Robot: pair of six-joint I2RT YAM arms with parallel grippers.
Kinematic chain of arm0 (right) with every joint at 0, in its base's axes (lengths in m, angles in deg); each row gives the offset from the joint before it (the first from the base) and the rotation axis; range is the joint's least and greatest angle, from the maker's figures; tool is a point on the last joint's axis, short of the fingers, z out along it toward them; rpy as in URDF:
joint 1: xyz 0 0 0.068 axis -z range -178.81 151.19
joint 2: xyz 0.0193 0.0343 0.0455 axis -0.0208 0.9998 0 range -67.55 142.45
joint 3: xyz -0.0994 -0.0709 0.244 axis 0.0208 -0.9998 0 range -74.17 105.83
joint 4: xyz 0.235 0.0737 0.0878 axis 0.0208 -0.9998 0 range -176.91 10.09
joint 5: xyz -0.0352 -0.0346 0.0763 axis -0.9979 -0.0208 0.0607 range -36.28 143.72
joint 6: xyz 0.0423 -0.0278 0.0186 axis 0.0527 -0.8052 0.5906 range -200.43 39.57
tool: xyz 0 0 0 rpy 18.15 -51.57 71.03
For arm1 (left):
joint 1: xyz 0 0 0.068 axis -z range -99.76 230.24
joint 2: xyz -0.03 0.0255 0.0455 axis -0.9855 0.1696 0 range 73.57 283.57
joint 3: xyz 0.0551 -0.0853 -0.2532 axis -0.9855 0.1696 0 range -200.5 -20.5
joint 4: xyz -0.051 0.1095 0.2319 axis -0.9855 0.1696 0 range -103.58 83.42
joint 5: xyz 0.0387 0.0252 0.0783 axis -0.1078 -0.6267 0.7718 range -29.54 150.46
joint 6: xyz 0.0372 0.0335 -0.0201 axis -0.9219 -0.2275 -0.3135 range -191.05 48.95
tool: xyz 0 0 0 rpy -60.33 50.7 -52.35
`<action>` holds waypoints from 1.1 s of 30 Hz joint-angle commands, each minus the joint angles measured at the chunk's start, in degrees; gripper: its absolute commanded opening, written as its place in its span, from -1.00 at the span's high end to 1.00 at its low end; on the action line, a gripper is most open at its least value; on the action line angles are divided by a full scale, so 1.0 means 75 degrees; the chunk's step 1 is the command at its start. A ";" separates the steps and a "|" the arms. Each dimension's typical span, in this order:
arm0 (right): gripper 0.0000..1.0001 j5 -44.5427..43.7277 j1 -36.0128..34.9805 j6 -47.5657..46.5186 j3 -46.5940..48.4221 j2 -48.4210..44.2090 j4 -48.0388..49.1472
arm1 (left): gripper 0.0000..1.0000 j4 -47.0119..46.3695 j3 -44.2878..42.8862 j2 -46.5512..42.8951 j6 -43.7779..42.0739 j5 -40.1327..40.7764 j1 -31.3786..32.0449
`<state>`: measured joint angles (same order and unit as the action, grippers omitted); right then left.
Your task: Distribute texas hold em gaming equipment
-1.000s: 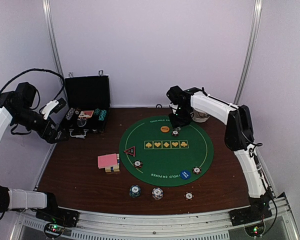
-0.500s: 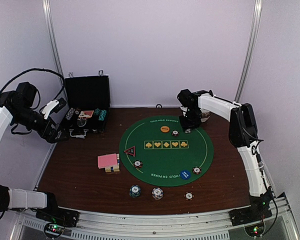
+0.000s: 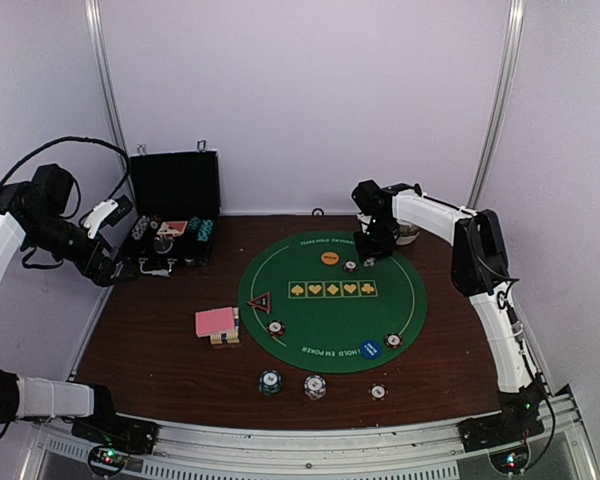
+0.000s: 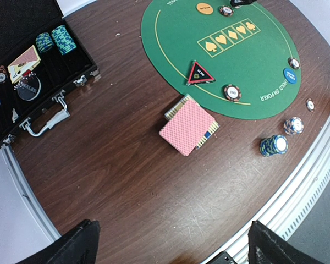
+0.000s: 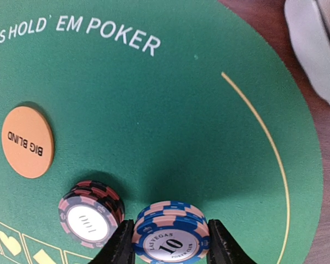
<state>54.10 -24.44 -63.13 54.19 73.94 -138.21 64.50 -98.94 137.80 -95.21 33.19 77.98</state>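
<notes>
The right gripper (image 3: 369, 252) is held low over the far side of the green mat (image 5: 181, 99). A small stack of blue and pink chips (image 5: 171, 231) is gripped between its fingers (image 5: 120, 245), which are pressed against both sides of the stack. Whether the stack rests on the mat or is lifted a little cannot be told. A black and red chip stack (image 5: 92, 212) is seen just beside it, and an orange disc (image 5: 27, 142) lies near that. White bowls (image 5: 313, 49) stand just off the mat.

The left gripper (image 4: 173, 236) is spread wide with nothing in it, high above the left of the worktop (image 4: 115, 165), near the open black case (image 4: 71, 77). The pink cards (image 4: 187, 127) are piled on the worktop beside the mat. A red and black triangle (image 4: 199, 73) and a blue disc (image 4: 290, 75) lie on the mat.
</notes>
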 commanded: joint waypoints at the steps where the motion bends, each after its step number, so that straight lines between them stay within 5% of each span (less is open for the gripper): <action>1: 0.13 0.0214 0.0054 0.0175 0.0241 0.0214 0.0019 | -0.95 -0.0067 -0.0057 -0.0056 -0.0128 -0.0093 -0.0050; 6: -0.25 0.0214 0.0054 0.0187 0.0250 0.0176 -0.0026 | -0.95 -0.0075 -0.0043 -0.0052 -0.0130 -0.0107 -0.0050; 21: -0.22 -0.0003 -0.0388 -0.0102 0.0039 -0.1750 -0.0217 | -0.95 -0.0067 -0.0129 -0.0096 -0.0075 -0.0119 -0.0050; 33: -0.59 -0.0229 -0.3568 -0.0154 -0.4171 -0.4842 0.0742 | -0.95 -0.0058 -0.0083 -0.0173 -0.0080 -0.0048 -0.0050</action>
<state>51.98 -43.82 -65.01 31.83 40.37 -134.10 64.50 -98.94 137.32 -95.41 33.19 77.98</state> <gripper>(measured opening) 0.769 0.976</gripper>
